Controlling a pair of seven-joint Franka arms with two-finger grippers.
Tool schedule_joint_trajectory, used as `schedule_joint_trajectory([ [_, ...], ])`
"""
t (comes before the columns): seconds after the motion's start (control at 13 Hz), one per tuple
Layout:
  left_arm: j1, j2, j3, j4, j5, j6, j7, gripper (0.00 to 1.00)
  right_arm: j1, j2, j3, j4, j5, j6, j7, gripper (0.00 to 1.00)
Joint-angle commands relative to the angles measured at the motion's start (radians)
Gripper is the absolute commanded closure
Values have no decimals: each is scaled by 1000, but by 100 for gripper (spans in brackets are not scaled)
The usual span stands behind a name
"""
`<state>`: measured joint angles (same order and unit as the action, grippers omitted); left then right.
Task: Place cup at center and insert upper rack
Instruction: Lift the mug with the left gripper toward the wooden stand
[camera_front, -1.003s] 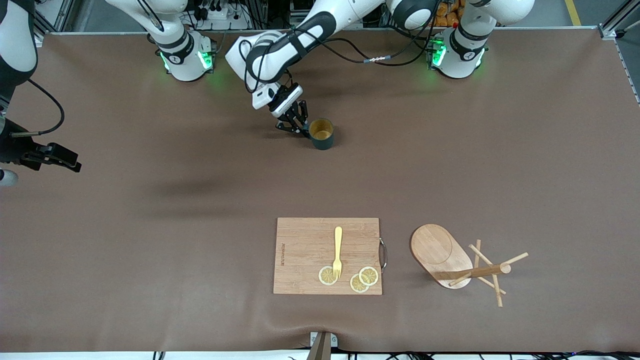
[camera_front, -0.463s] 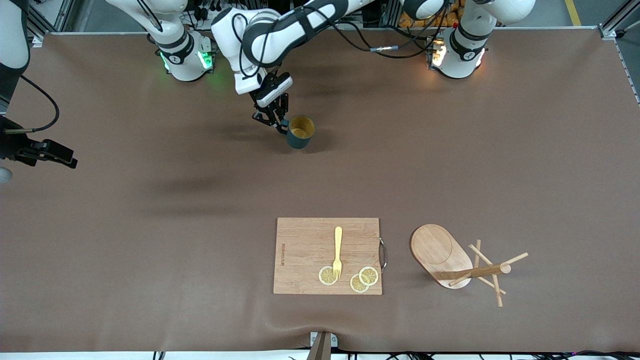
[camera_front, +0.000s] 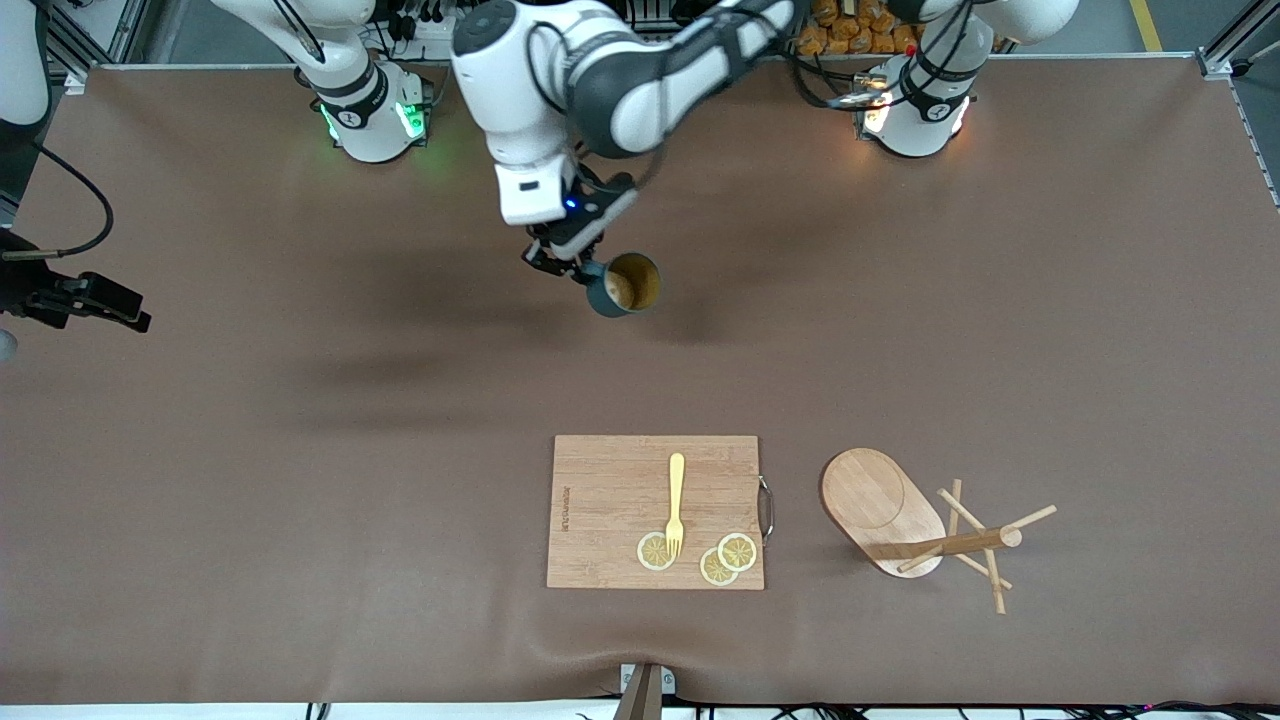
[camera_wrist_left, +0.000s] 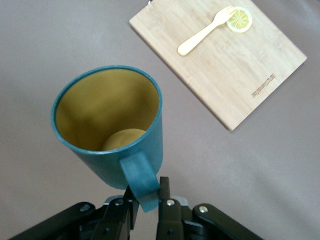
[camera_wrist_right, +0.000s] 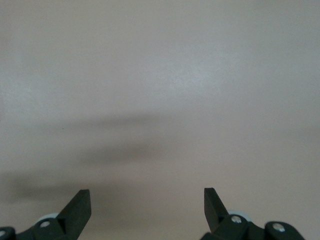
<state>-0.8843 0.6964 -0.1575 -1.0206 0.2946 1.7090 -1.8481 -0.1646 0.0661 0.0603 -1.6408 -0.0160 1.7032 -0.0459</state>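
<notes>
A: Teal outside, mustard inside: that's the cup (camera_front: 624, 285), tilted in the air, its thin loop handle pinched by the left hand (camera_wrist_left: 146, 196) over bare worktop (camera_front: 300, 500).

B: Any writing?

A: A small dark line of print along one edge of the cutting board (camera_front: 655, 511), too small to read. The fork (camera_front: 676, 503) and lemon slices (camera_front: 727, 559) lie on it.

B: The rack?

A: The upper rack (camera_front: 925, 526), pale wood, stands upright beside the board, well apart from either hand.

B: Right hand (camera_wrist_right: 147, 205)?

A: Waiting, fingers spread, empty.
</notes>
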Motion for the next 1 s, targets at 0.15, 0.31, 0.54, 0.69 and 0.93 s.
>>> schedule_joint_trajectory([
  [0.15,230,-184,-10,-130,-224,24,341,100,-6,-8,13,12,2,-13,6,0],
  [0.31,328,-221,-10,-135,-340,24,482,100,-6,-8,13,12,2,-14,6,0],
  [0.54,454,-239,-8,-133,-516,24,634,100,-4,-8,13,12,2,-14,6,0],
  [0.69,540,-245,-8,-131,-625,24,703,100,-4,-8,13,12,2,-14,6,0],
  [0.93,677,-245,-8,-131,-842,24,857,100,-4,-8,13,12,2,-13,6,0],
])
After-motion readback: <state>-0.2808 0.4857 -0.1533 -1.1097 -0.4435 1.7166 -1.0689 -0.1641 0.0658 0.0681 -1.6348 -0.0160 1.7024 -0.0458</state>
